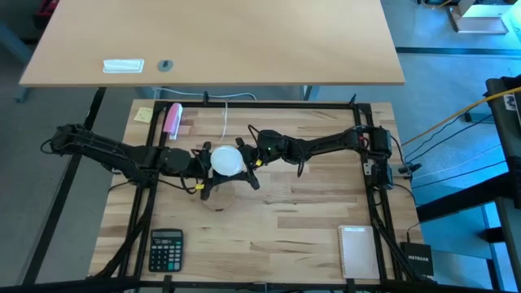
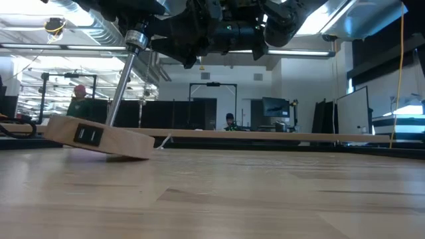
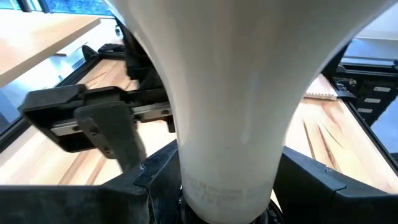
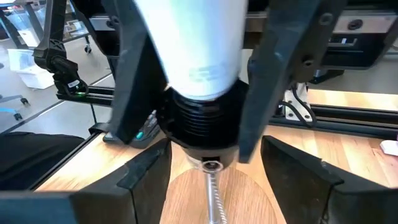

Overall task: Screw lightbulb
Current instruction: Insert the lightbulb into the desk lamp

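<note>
White frosted lightbulb sits mid-worktop, held up off the surface, with its narrow neck seated in a black socket. Below the socket a thin metal rod runs down to a wooden disc base. In the low view the base is tilted, one edge on the worktop and the other raised.

The left gripper comes in from the left and is clamped on the black socket right at the joint with the bulb's neck, one finger on each side. The right gripper comes in from the right, close against the bulb. It is released, with its fingers spread wide on either side and clear of socket and neck.

Near the worktop's front edge are a calculator and a notebook. At the back left lie a pink object and a yellow sticky note.
</note>
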{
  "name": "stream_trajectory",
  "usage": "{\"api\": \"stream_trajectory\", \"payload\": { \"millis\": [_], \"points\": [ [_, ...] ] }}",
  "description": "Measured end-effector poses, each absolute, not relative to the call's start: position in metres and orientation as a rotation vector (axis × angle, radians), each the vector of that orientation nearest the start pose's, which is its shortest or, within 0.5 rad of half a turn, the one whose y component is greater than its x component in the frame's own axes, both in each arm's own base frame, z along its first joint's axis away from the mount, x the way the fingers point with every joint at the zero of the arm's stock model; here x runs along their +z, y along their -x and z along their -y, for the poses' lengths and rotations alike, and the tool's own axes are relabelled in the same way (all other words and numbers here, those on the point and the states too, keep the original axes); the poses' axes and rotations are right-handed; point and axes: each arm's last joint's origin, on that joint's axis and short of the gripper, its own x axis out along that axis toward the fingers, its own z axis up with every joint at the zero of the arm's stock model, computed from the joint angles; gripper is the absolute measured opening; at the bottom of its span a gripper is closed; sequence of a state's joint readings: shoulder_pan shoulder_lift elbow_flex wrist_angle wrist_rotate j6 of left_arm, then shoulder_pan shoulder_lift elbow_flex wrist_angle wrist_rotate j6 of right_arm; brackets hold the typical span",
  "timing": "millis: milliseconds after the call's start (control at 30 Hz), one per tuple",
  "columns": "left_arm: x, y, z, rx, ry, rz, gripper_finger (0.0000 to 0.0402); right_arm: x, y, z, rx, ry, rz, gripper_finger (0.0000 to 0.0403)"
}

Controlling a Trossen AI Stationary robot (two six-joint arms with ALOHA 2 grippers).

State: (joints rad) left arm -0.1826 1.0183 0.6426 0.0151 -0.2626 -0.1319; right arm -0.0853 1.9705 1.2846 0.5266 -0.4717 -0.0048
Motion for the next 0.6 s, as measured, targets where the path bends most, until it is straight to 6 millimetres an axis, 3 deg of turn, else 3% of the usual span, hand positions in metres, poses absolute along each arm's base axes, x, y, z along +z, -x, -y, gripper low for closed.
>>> {"api": "stream_trajectory", "payload": {
  "millis": [267, 600],
  "points": [
    [0.261, -0.216, 0.037, 0.070, 0.017, -0.349, 0.0212, 0.222, -0.442, 0.024, 0.387, -0.040, -0.156, 0.0249],
    [0.269, -0.188, 0.039, 0.052, 0.022, -0.384, 0.0212, 0.222, -0.442, 0.024, 0.388, -0.041, -0.158, 0.0248]
  ]
}}
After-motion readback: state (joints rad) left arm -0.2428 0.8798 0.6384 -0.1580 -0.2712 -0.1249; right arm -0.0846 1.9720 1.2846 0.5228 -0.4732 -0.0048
